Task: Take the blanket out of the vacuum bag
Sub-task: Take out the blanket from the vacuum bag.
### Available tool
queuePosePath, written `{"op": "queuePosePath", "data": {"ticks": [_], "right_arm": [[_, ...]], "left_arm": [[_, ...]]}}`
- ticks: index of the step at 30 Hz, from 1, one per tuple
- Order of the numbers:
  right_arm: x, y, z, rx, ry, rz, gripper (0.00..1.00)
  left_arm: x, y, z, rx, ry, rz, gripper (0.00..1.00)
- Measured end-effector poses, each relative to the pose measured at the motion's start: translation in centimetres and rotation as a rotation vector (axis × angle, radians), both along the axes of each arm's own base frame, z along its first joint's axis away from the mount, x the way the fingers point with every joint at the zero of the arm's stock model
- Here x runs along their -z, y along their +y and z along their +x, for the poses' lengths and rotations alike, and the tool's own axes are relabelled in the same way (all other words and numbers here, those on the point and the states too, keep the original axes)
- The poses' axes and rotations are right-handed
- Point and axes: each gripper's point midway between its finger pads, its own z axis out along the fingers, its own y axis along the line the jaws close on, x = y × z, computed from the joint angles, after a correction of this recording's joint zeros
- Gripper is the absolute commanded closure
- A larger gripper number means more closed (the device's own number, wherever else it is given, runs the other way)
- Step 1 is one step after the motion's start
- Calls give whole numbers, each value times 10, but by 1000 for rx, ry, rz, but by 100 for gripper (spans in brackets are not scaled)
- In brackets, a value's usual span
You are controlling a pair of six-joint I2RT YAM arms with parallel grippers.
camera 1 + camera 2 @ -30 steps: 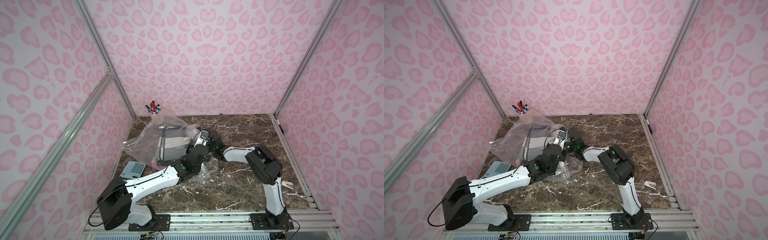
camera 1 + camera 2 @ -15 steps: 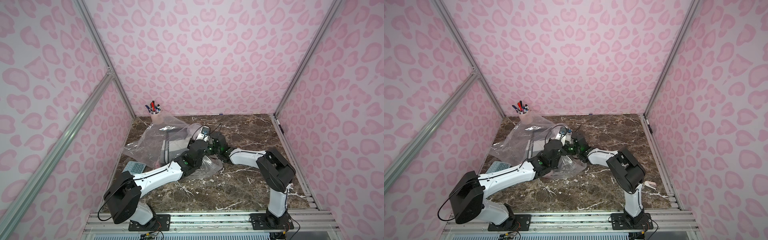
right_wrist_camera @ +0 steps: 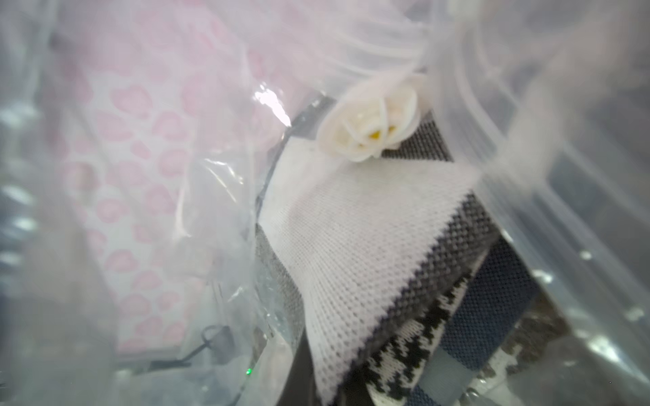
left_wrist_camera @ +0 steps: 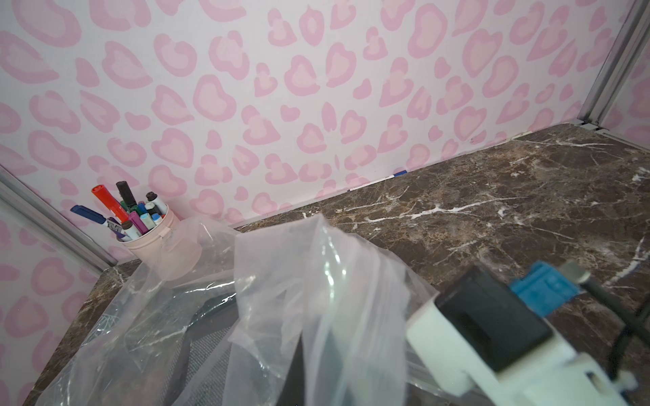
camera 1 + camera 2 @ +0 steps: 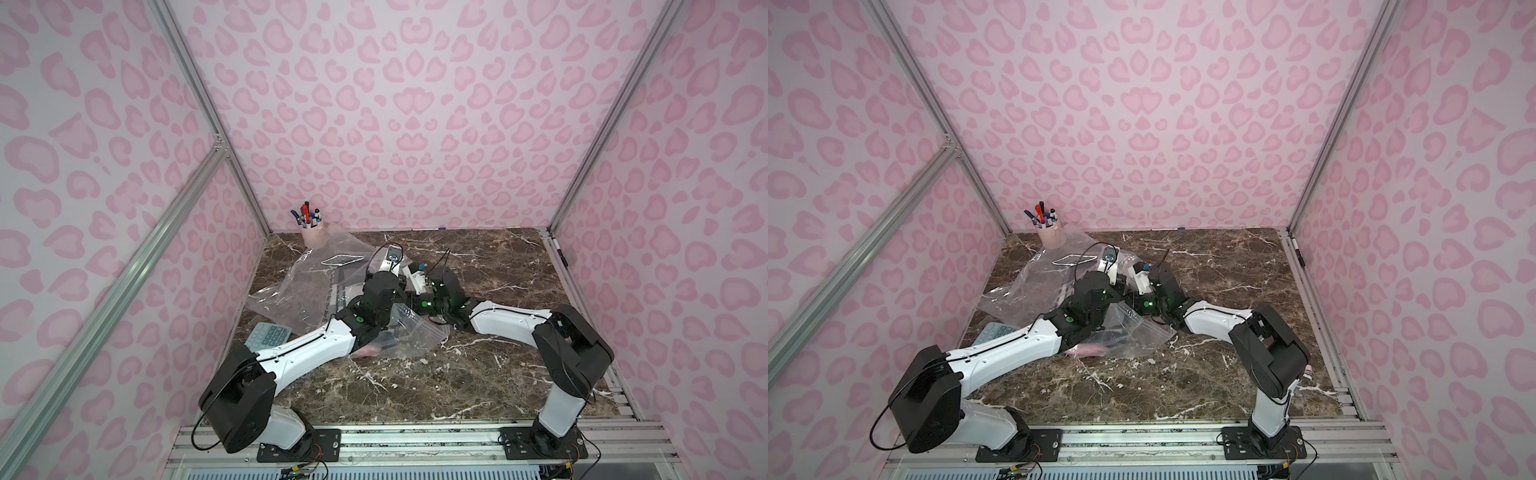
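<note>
The clear crinkly vacuum bag [image 5: 307, 286] [image 5: 1034, 286] lies at the back left of the marble table, with the grey and white blanket [image 5: 345, 284] [image 3: 351, 253] inside it. My left gripper [image 4: 316, 381] is shut on a fold of the bag's plastic [image 4: 281, 281], which stands up in front of its camera. My right gripper [image 3: 334, 386] is inside the bag's mouth, shut on a corner of the knitted blanket. A round white air valve [image 3: 373, 130] sits in the bag's plastic just above that corner. In both top views the two wrists meet at the bag's right edge, and the fingers are hidden.
A pink cup of markers [image 5: 311, 235] [image 4: 165, 242] stands in the back left corner, touching the bag. A grey calculator [image 5: 268, 336] lies at the left edge. Part of the vacuum bag [image 5: 409, 338] lies under my left forearm. A marker [image 5: 557, 249] rests on the right rail.
The left wrist has moved slightly toward the back of the table and the right wrist slightly toward the front right, the left arm stretching out and the right elbow swinging right. The bag's plastic has shifted with them. Both grippers stay shut.
</note>
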Motion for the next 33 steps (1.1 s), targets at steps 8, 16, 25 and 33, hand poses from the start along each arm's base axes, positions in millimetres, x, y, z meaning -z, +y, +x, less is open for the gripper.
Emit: {"op": "queuePosePath", "data": {"ticks": [8,16,25,33], "right_arm": [[-34,-15,3,30,-57,-6,100],[-62,-28,-7,40,-70,-14,100],[-110,-48,-5,75,-112,3,100],[-154,-70,13,107,-128,93,100]], "left_arm": [[7,7,13,-13,9,9,96],[19,13,26,-27,22,23,96],[25,16,31,-35,26,26,96],[35,17,31,-39,46,23,96]]}}
